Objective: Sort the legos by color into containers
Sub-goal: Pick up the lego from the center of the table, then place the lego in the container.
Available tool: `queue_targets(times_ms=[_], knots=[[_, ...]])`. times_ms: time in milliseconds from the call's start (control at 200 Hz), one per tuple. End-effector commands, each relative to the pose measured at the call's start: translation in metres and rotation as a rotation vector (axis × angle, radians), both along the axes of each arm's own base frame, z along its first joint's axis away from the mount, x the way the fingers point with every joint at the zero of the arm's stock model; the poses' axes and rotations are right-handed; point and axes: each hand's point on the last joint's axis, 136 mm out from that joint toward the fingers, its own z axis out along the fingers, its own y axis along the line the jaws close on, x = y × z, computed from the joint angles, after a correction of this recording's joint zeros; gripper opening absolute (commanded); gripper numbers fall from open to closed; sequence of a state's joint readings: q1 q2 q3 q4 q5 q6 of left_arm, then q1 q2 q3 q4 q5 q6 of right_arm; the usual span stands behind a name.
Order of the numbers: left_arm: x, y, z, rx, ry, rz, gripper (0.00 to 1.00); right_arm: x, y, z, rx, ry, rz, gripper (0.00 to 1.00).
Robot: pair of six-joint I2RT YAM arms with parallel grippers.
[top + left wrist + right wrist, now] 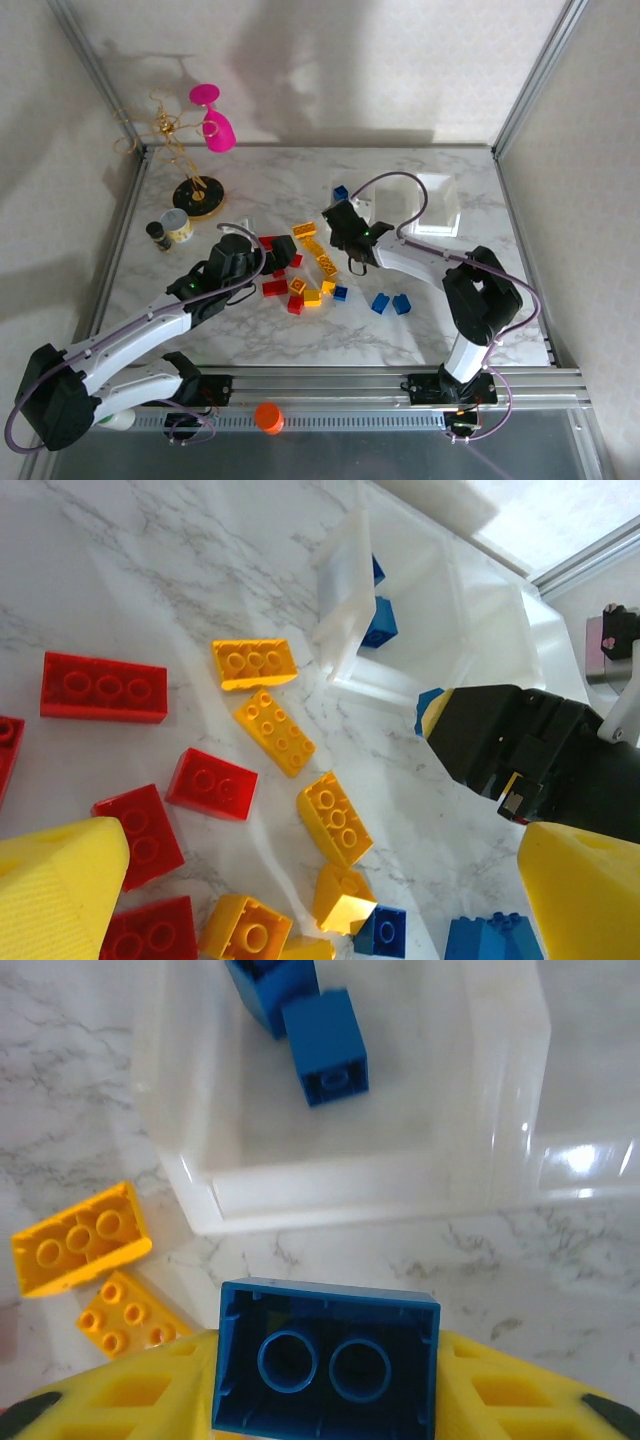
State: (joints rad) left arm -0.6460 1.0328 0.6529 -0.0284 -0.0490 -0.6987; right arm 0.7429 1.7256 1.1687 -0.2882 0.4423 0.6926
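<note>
Blue brick [328, 1368], hollow underside to the lens, is clamped between the right gripper [328, 1405] pads, just short of the containers [300, 1205].
From the right wrist, two more blue bricks [325, 1045] lie inside the nearest tray (overhead, that grip is too small to judge). From above, the right arm [430, 255] folds at the elbow and reaches left to the trays' end. The left arm [140, 335] stretches diagonally to the loose legos [305, 275] on the table [450, 310]. The left gripper [320, 880] hangs over red and yellow bricks, fingers wide apart and holding nothing.
</note>
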Motion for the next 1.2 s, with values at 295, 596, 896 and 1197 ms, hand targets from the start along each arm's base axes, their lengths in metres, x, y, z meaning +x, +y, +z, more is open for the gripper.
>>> queue_targets(times_ms=[295, 596, 896, 1197], knots=[[0.034, 0.004, 0.025, 0.005, -0.047, 0.048, 1.00, 0.076, 0.000, 0.043, -0.076, -0.115, 0.136, 0.48], [0.055, 0.009, 0.017, 0.004, -0.024, 0.075, 1.00, 0.127, 0.004, 0.029, -0.057, -0.104, 0.209, 0.48], [0.074, 0.005, 0.007, 0.010, -0.007, 0.082, 1.00, 0.157, 0.011, 0.004, -0.075, -0.078, 0.237, 0.50], [0.080, 0.001, 0.004, 0.014, -0.008, 0.070, 0.99, 0.175, 0.017, -0.013, -0.071, -0.056, 0.249, 0.51]])
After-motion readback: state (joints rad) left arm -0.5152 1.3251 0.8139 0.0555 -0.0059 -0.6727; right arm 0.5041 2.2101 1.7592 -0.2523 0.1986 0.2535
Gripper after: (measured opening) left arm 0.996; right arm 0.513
